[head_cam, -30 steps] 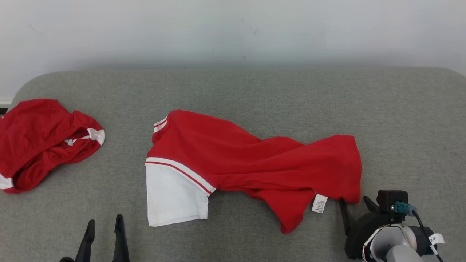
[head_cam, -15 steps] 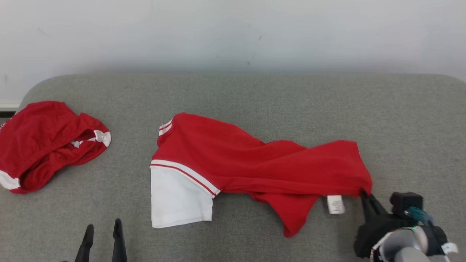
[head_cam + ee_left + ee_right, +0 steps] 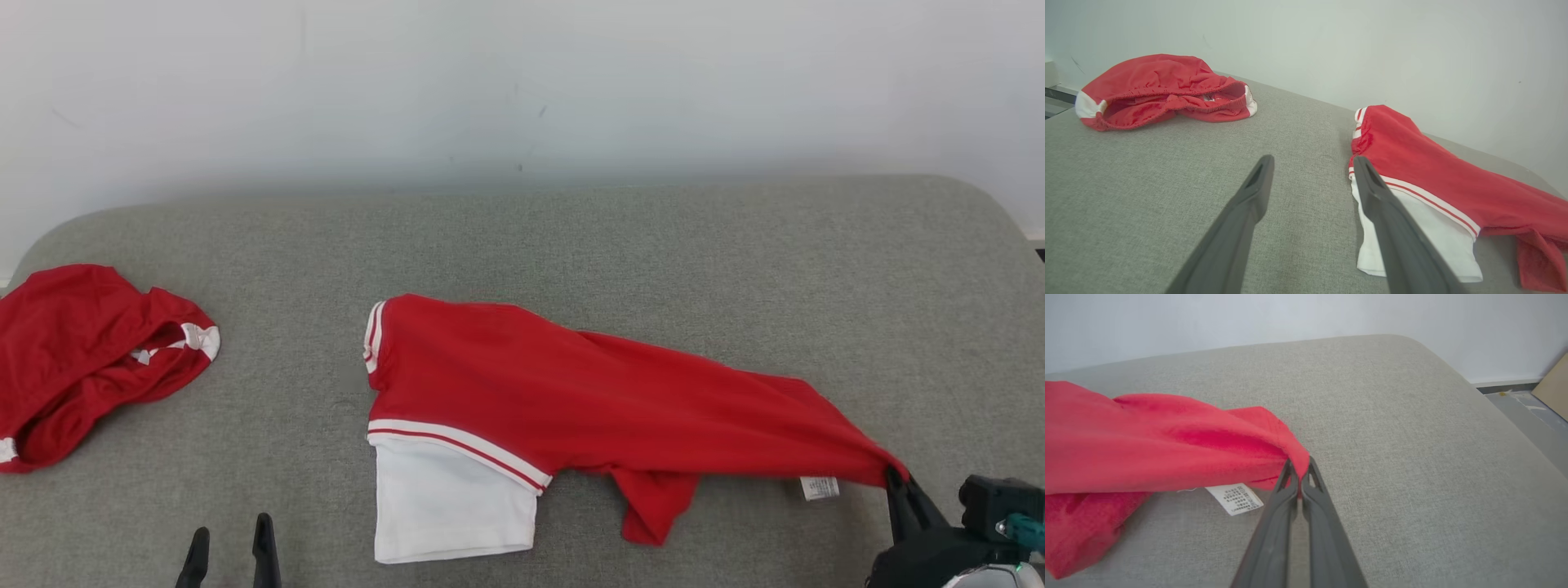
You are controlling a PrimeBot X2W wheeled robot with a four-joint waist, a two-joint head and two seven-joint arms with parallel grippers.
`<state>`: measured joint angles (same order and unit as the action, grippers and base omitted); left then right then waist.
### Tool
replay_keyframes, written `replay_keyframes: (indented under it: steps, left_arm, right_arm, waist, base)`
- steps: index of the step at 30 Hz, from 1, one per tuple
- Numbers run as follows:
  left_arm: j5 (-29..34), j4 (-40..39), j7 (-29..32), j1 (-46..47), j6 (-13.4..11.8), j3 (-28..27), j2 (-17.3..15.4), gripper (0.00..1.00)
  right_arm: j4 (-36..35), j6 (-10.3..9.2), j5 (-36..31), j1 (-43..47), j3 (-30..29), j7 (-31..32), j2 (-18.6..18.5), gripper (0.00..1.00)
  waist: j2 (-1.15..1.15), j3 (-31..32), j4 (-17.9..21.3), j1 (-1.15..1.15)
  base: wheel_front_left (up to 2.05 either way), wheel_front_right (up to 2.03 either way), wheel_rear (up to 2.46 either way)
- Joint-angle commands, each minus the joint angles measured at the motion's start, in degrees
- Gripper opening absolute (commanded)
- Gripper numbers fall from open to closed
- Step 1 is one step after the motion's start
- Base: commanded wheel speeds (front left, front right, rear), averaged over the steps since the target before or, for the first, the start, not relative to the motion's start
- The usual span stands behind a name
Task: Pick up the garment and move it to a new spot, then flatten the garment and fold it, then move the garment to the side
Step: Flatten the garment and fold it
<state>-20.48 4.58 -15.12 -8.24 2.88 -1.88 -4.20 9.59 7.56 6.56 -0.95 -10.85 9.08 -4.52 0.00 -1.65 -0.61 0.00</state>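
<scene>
Head view findings: two red garments lie on one grey woven padded surface [image 3: 653, 245] backed by a plain white wall [image 3: 490, 82]. Item one, the red cloth garment with white striped trim [image 3: 588, 392], lies across the middle of the surface, drawn out toward the robot's right, with its one white fabric panel [image 3: 453, 506] at the near left end. One white printed care label [image 3: 819, 487] shows just below its right hem. The right gripper [image 3: 894, 482] has both dark fingers pressed together on the garment's far right corner, with red cloth pinched between the tips and raised slightly there; the right wrist view confirms the pinch. The left gripper [image 3: 229, 543], low at the near left, stands spread with nothing between its two fingers, near the white panel but apart from it. Item two, a crumpled red cloth bundle with white bands [image 3: 82, 351], sits at the surface's left edge, well apart from item one.
</scene>
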Motion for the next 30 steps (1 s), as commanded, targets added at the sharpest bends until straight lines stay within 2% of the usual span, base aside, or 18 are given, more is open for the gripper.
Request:
replay_keyframes:
  steps: [1, 2, 3, 8, 13, 22, 30]
  left_arm:
    - [0.03, 0.01, -0.03, 0.00, -0.11, 0.01, 0.02, 1.00]
    - [0.04, 0.05, -0.03, 0.10, -0.13, 0.06, -0.01, 1.00]
    - [0.07, 0.12, -0.03, 0.16, -0.17, 0.15, -0.06, 1.00]
    - [-0.06, 0.39, 0.08, 0.27, -0.39, 0.06, -0.47, 1.00]
    - [-0.62, 0.95, 0.07, -0.80, -0.81, -0.52, -0.84, 1.00]
    - [0.21, 1.38, 0.03, -2.02, -1.04, -0.47, -1.17, 1.00]
    - [1.44, 2.14, -0.01, -2.69, -0.47, 0.05, -1.52, 1.00]
  right_arm:
    - [0.40, -0.15, -1.41, 0.58, -0.30, 0.64, -0.10, 0.00]
    - [1.08, -0.15, -2.27, 0.73, -0.53, 0.85, -0.31, 0.45]
    - [1.82, -0.15, -2.79, 0.53, -0.90, 0.83, -0.43, 1.00]
    - [4.83, -0.15, -5.23, -1.31, -2.06, -1.64, -0.52, 1.00]
    - [5.08, -0.15, -6.24, -1.99, -1.62, -6.91, -0.16, 1.00]
    - [4.57, -0.15, -5.06, -0.50, 4.62, -18.23, -1.01, 1.00]
    - [5.63, -0.15, -4.16, 0.46, 11.10, -22.34, -2.20, 1.00]
  waist:
    - [0.00, -0.03, 0.01, 0.00]
    - [0.00, -0.03, 0.00, 0.00]
    - [0.00, -0.06, -0.04, 0.00]
    - [0.00, 0.33, -0.55, 0.00]
    - [0.00, 1.84, -0.74, 0.00]
    - [0.00, 5.05, -0.17, 0.00]
    - [0.00, 7.73, 0.33, 0.00]
  base:
    - [0.00, 0.00, 0.00]
    - [0.00, 0.00, 0.00]
    - [0.00, 0.00, 0.00]
    - [0.00, 0.00, 0.00]
    - [0.00, 0.00, 0.00]
    - [0.00, 0.00, 0.00]
    - [0.00, 0.00, 0.00]
